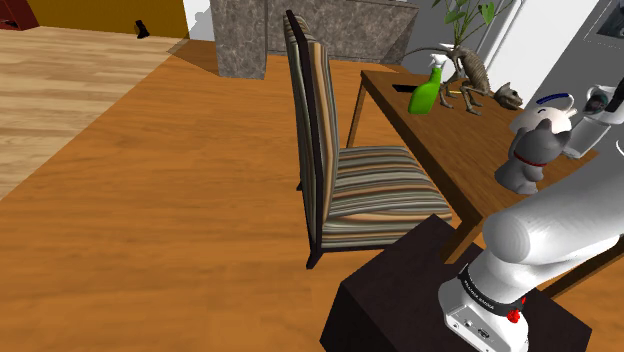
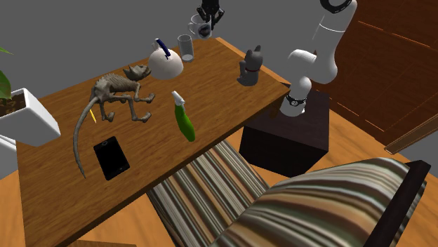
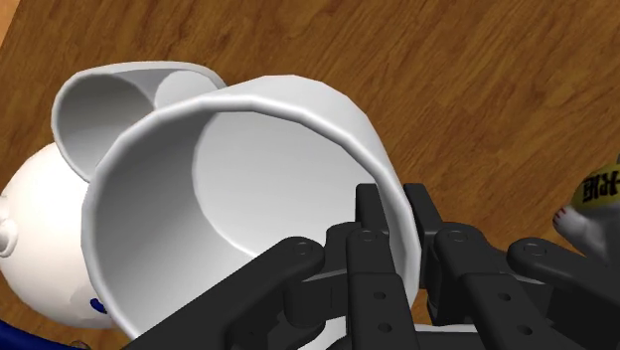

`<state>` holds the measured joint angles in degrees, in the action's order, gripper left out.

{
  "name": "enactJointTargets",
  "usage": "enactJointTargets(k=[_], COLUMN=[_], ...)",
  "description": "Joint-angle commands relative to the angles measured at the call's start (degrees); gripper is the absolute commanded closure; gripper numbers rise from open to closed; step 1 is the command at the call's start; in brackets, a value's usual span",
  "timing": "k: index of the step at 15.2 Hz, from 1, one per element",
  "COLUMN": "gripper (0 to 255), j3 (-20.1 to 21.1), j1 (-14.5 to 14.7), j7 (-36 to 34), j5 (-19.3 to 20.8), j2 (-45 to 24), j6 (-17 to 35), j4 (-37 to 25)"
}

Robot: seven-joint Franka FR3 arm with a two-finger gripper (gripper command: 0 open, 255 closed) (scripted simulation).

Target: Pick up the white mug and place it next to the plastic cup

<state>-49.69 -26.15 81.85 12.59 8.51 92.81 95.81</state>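
My gripper (image 3: 394, 214) is shut on the white mug (image 3: 248, 199), with one finger inside the rim and one outside, clasping its wall. The mug's open mouth faces the wrist camera. Just beyond it stands the pale plastic cup (image 3: 109, 99) on the wooden table (image 3: 477, 89). In the second exterior view the gripper (image 2: 210, 10) holds the mug (image 2: 200, 28) at the table's far end. The clear cup (image 2: 187, 48) is close in front of it there.
A round white figure (image 2: 167, 64) with a blue piece stands beside the cup. A grey cat figure (image 2: 249, 68), an animal skeleton (image 2: 116, 95), a green spray bottle (image 2: 184, 119), a black phone (image 2: 111, 158) and a white planter (image 2: 24, 116) share the table. A striped chair (image 1: 360, 190) stands alongside.
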Motion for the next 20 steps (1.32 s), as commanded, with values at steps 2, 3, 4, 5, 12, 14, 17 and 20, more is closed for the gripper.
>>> enactJointTargets(k=[2, 3, 4, 5, 12, 14, 17, 20], gripper=[255, 255, 255, 255, 255, 255, 255, 255], j3=[0.03, 0.07, 0.09, 0.11, -0.06, -0.2, -0.45, -0.78], j1=[-0.12, -0.15, -0.19, -0.23, -0.51, -0.58, -0.68, -0.76], j7=[-0.49, -0.7, -0.9, -1.08, -2.09, -2.29, -2.51, -2.65], j5=[0.46, 0.64, 0.81, 0.97, 1.75, 1.87, 1.97, 1.96], j2=[0.57, 0.79, 0.99, 1.18, 1.88, 1.91, 1.81, 1.54], j6=[2.35, 3.1, 3.86, 4.61, 9.89, 11.41, 13.7, 16.01], j4=[2.74, 3.68, 4.59, 5.49, 11.35, 12.9, 15.12, 17.22])
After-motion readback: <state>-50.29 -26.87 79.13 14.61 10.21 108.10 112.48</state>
